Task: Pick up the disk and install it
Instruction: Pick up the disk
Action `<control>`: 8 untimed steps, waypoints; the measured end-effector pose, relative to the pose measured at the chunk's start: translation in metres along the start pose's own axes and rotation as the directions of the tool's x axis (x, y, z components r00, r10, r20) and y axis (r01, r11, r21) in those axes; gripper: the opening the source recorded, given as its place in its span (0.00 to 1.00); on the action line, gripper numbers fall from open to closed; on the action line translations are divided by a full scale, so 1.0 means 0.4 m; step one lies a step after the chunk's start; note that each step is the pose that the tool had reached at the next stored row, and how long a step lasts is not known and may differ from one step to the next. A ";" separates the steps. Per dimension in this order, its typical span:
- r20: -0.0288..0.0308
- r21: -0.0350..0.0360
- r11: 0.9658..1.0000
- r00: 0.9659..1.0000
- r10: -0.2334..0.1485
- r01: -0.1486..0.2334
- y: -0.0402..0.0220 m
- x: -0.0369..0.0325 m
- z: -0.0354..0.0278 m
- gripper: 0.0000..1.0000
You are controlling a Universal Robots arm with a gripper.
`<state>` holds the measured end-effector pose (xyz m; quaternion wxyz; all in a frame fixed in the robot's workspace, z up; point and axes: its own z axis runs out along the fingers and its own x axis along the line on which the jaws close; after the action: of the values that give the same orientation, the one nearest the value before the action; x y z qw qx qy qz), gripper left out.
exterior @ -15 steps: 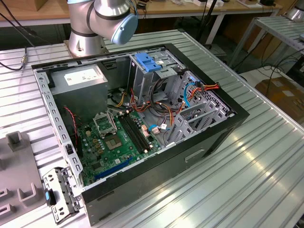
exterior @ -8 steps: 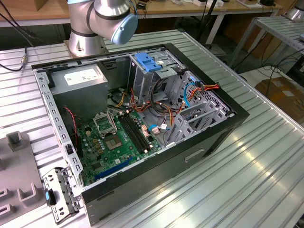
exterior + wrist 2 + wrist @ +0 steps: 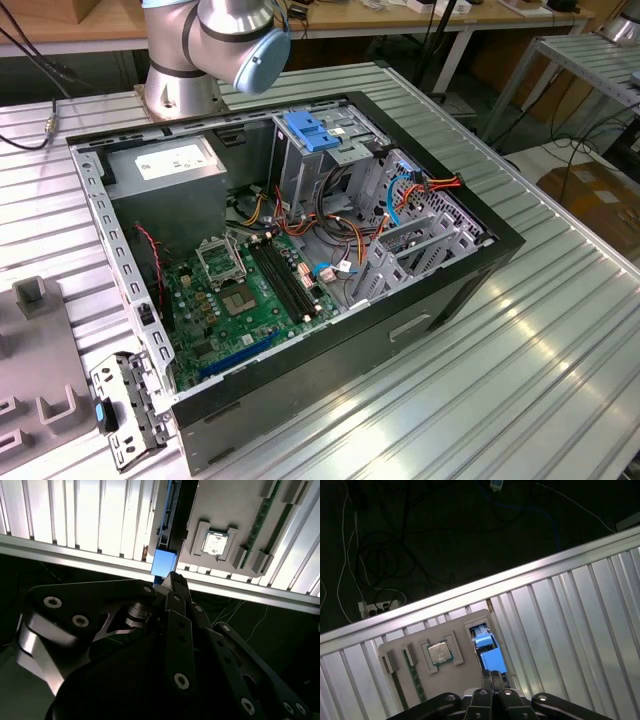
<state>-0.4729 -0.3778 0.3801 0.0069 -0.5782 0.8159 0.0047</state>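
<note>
The disk (image 3: 486,647) stands on edge in a slot of a grey holder tray (image 3: 415,635), and what I see of it is its blue carrier. In the second wrist view the disk (image 3: 164,562) sits just beyond my fingertips, with its dark edge running away across the tray (image 3: 225,505). My gripper (image 3: 492,676) hangs over the near end of the disk with both black fingers pressed together, so it is shut. From the other wrist camera the gripper (image 3: 172,582) looks the same. I cannot tell whether the tips touch the disk. The open computer case (image 3: 450,290) lies on the table with its grey drive cage (image 3: 300,165).
A processor chip (image 3: 439,653) and memory sticks (image 3: 412,680) sit in the same tray, next to the disk. The table's edge (image 3: 470,592) runs close by, with cables on the dark floor beyond. A blue latch (image 3: 305,130) tops the cage. A metal bracket (image 3: 125,410) lies by the case.
</note>
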 end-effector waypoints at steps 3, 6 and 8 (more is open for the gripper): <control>0.000 0.000 1.000 1.000 0.000 0.000 0.000 0.000 0.000 0.11; 0.000 0.000 1.000 1.000 -0.001 0.001 0.000 0.000 0.000 0.29; 0.000 0.000 1.000 1.000 -0.001 0.001 0.000 0.000 0.000 0.36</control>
<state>-0.4729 -0.3778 0.3801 0.0069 -0.5786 0.8156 0.0047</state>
